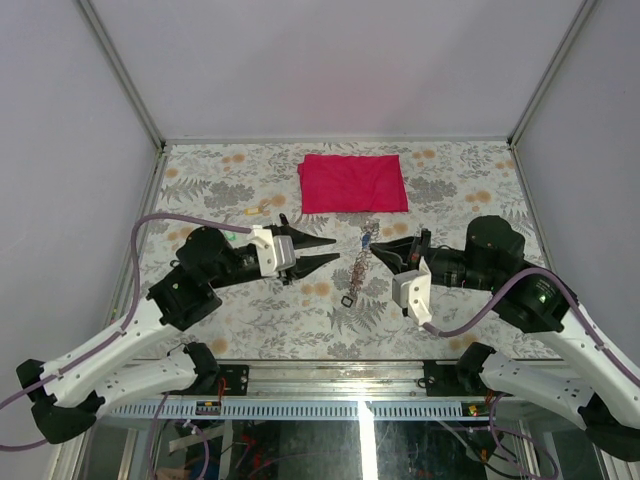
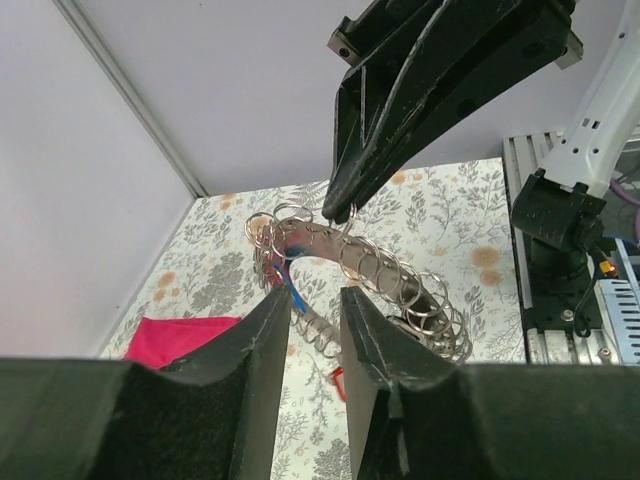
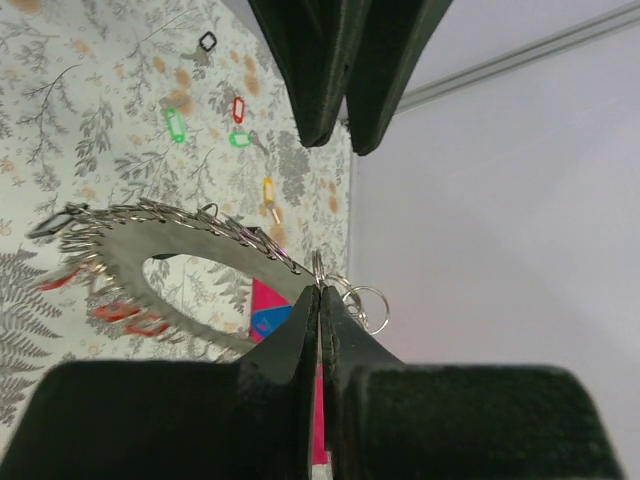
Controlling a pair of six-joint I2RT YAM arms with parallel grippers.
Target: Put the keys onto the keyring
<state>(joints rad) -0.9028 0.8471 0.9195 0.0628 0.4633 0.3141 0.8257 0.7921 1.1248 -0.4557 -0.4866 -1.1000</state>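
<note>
The keyring point(image 1: 358, 266) is a large grey ring threaded with many small split rings, hanging tilted above the table. My right gripper point(image 1: 377, 251) is shut on its upper rim; the right wrist view shows the gripper point(image 3: 320, 296) pinching the keyring's point(image 3: 130, 240) edge. Red tags point(image 3: 125, 312) and a blue tag point(image 3: 268, 322) hang on it. My left gripper point(image 1: 334, 251) is only slightly open and empty, just left of the ring; in its own view the left gripper point(image 2: 310, 302) sits in front of the keyring point(image 2: 330, 243). Loose keys lie on the table: black point(image 3: 207, 41), red point(image 3: 238, 108), green point(image 3: 175, 123), yellow point(image 3: 267, 190).
A folded red cloth point(image 1: 353, 183) lies at the back middle of the floral table. A yellow-tagged key point(image 1: 255, 211) and a green one point(image 1: 232, 236) lie left of the left gripper. Frame posts stand at the back corners.
</note>
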